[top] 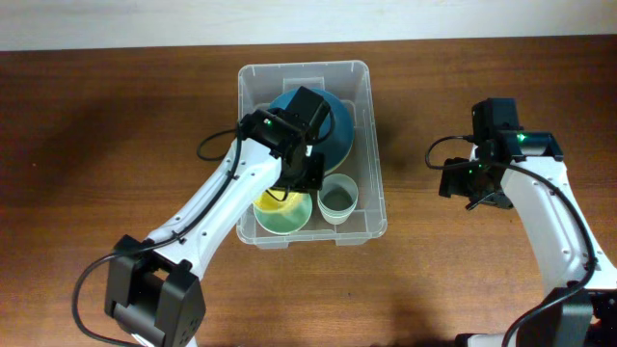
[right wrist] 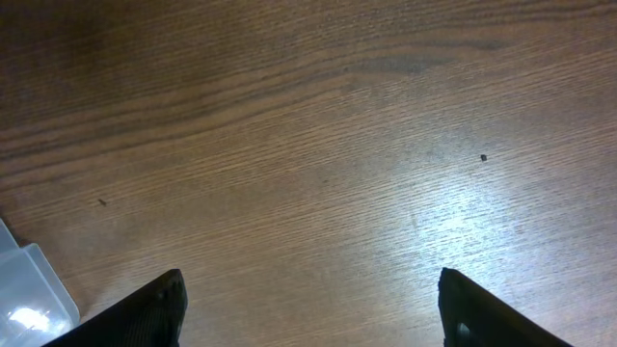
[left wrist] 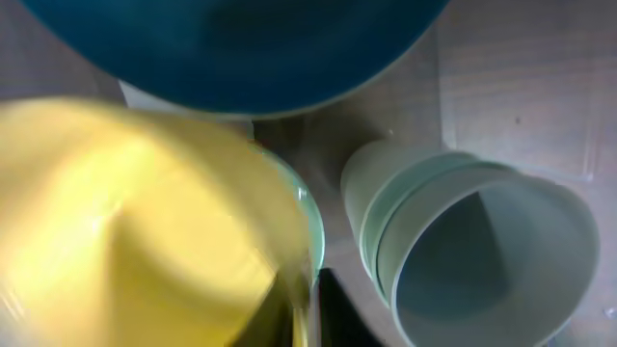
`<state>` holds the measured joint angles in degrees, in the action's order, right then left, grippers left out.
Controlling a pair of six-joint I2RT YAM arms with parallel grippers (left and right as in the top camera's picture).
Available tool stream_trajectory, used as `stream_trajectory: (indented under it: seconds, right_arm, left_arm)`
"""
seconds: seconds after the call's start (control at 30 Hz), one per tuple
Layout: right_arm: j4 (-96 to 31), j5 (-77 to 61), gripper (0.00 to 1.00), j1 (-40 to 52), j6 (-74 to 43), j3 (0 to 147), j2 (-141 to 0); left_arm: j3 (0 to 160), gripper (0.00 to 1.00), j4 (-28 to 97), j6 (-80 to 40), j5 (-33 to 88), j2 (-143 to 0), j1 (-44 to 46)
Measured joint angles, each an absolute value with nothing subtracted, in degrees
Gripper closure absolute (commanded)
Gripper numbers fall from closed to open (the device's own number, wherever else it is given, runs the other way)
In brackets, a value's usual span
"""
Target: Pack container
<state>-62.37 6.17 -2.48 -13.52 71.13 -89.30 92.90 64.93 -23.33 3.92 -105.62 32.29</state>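
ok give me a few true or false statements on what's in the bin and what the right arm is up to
1. The blue bowl is inside the bin. True.
2. The right jaws hold a cup. False: they stand open and empty over bare table.
3. The cups stand on the table outside the bin. False: they are in the bin, beside the green bowl.
4. The yellow bowl is held over the green bowl. True.
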Motion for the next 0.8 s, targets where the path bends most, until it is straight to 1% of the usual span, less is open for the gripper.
stream_trajectory:
  seconds: [0.03, 0.1, 0.27, 0.37, 0.4, 0.5, 0.57, 0.63, 0.7, 0.77, 0.8]
  right_arm:
    - [-62.35, 6.2, 0.21, -2.48, -13.52, 71.13, -89.3]
    - [-62.37, 6.17, 0.21, -2.48, -13.54, 71.13, -89.3]
    - [-62.35, 6.2, 0.21, -2.48, -13.52, 71.13, -89.3]
    - [-62.28, 6.2, 0.21, -2.48, -13.52, 71.13, -89.3]
    - [-62.24, 6.2, 0.21, -2.48, -13.54, 71.13, -89.3]
    - [-60.99, 6.24, 0.2, -2.48, -13.47, 71.48, -89.32]
    - [-60.31, 6.22, 0.2, -2.48, -13.54, 72.58, -89.32]
    - [-59.68, 6.22, 0.2, -2.48, -13.5, 73.95, -89.32]
    - [-59.37, 6.22, 0.2, -2.48, -13.5, 75.18, -89.3]
    - [-59.11, 6.22, 0.2, -2.48, -13.52, 75.53, -89.3]
    - [-59.13, 6.22, 0.2, -2.48, -13.5, 75.55, -89.3]
  left_arm:
    - [92.9, 0.56, 65.32, -23.18, 4.21, -105.62, 32.29]
    - [92.9, 0.53, 66.15, -23.22, 4.86, -105.62, 32.29]
    - [92.9, 0.52, 66.67, -23.16, 5.65, -105.6, 31.79]
    - [92.92, 0.51, 66.92, -23.16, 4.64, -105.23, 29.87]
    - [92.97, 0.48, 66.92, -23.16, 3.64, -104.62, 28.47]
    - [93.41, 0.48, 65.21, -22.81, 1.02, -101.43, 23.0]
    - [94.21, 0.5, 63.4, -22.39, -0.01, -98.54, 18.15]
    - [95.0, 0.57, 62.52, -21.74, -0.38, -96.2, 13.96]
    - [95.66, 0.59, 62.15, -20.75, -0.14, -94.5, 11.25]
    - [95.85, 0.68, 61.78, -19.42, 0.95, -93.84, 10.76]
    - [95.88, 0.76, 61.32, -18.52, 1.74, -93.84, 11.25]
